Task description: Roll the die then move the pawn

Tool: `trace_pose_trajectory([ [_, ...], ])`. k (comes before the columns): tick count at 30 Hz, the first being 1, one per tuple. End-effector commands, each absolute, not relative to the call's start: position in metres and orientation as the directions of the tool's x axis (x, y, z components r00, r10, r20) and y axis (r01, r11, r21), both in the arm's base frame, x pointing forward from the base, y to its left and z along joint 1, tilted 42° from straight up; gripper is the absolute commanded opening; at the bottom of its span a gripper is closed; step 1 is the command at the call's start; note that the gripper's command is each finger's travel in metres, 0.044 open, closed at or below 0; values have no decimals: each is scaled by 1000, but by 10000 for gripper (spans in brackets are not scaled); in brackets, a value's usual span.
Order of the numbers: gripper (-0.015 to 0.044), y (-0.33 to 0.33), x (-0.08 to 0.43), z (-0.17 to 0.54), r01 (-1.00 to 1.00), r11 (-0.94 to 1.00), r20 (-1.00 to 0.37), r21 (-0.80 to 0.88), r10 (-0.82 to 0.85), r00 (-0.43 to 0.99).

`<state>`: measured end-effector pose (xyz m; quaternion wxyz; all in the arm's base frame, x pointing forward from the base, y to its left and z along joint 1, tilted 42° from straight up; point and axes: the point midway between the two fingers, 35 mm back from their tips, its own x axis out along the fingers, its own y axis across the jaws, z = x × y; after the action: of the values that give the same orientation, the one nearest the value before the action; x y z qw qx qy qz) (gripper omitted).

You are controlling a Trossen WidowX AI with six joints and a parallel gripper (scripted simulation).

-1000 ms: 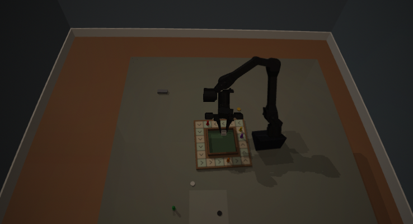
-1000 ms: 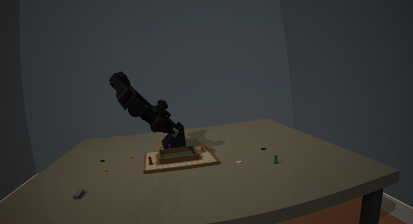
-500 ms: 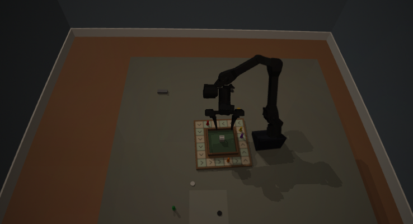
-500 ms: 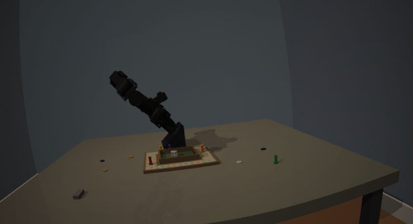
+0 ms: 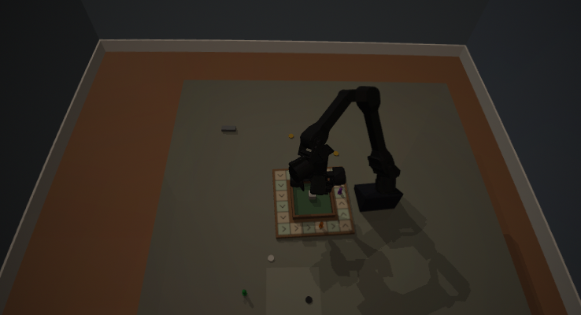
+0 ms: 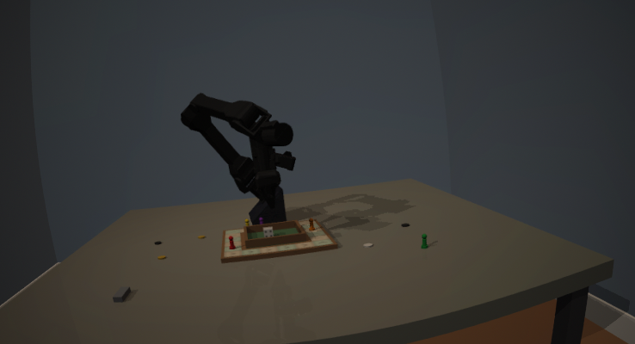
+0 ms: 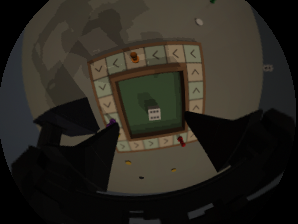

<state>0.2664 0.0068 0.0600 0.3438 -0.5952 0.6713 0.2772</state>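
The white die (image 5: 312,194) (image 6: 268,231) (image 7: 154,114) rests in the green-floored tray (image 5: 301,207) (image 6: 275,241) (image 7: 167,92). Its top appears to show six pips in the wrist view, in two rows of three. The red pawn (image 6: 231,242) (image 7: 181,141) stands on the board track just outside the tray; the arm hides it in the top view. My gripper (image 5: 311,188) (image 6: 272,205) (image 7: 152,120) is open and empty, above the tray, with its fingers wide apart and clear of the die. Arrows on the board (image 5: 280,206) (image 7: 196,90) mark the track direction.
A purple pawn (image 5: 340,190) (image 7: 112,122), an orange pawn (image 5: 320,224) (image 7: 134,57) and a yellow pawn (image 6: 246,222) stand on the track. A green pawn (image 5: 244,292) (image 6: 424,241), a white disc (image 5: 271,257) and a grey block (image 5: 228,128) (image 6: 121,294) are off the board.
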Motion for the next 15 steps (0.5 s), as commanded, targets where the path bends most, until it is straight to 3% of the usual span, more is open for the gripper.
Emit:
trace_pose_trajectory([
  [1,440,6,266,61,-989,144,-799,-36,-598,-58],
  [5,335,-7,279,68,-899,375,-803,-227,-595,-45],
  [10,204,-35,302,84,-473,710,-798,-522,-602,-24],
  [15,200,-67,317,102,119,771,-777,-626,-629,-15],
])
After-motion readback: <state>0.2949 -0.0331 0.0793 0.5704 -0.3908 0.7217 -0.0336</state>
